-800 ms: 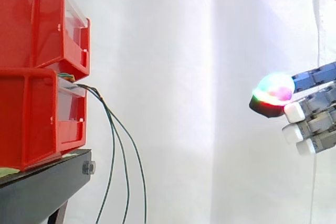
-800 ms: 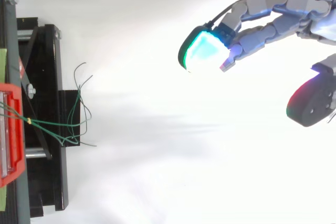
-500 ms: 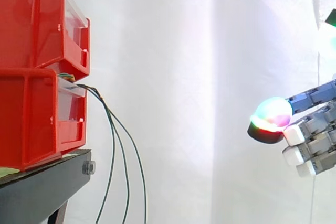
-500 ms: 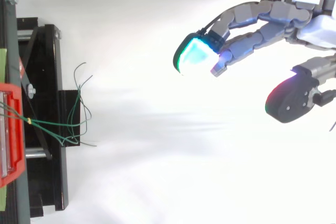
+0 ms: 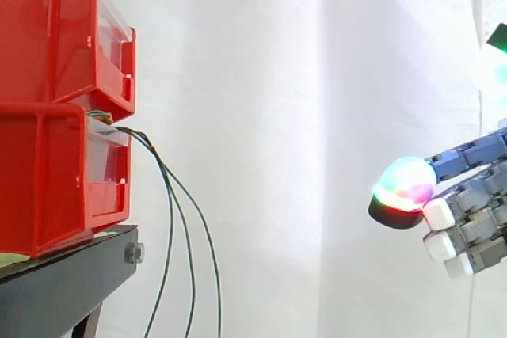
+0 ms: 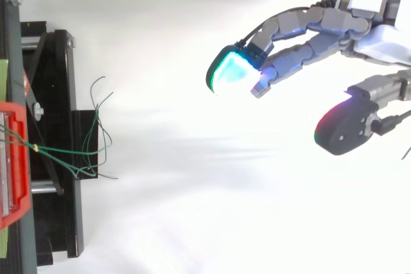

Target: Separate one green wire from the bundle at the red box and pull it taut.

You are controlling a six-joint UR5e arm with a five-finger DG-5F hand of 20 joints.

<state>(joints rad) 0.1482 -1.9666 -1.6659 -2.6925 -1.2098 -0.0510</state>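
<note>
Well, the fingers (image 6: 228,72) were spread and only gently bent, with the thumb pad standing apart above them, and they had hold of nothing. From the side the hand (image 5: 475,211) hung in open air before the white curtain, at about the height of the lower red bin's (image 5: 47,172) base and well apart from it.

The green wires (image 5: 170,219) came out at the top front of that lower bin, just under the upper red bin (image 5: 47,29), then drooped as three thin strands past the edge of the black stand (image 5: 63,282). From above they fanned out and tangled loosely over the stand (image 6: 51,94).

I judged them very light, limp but a little springy, with smooth sheathing that could slip between thick pads. I reckoned the best hold was a pinch on the outermost strand, down in the hanging span where the three run apart, not near the box where they bunch. Being anchored at the bin, the wire would want a steady, gentle pull, not a jerk.
</note>
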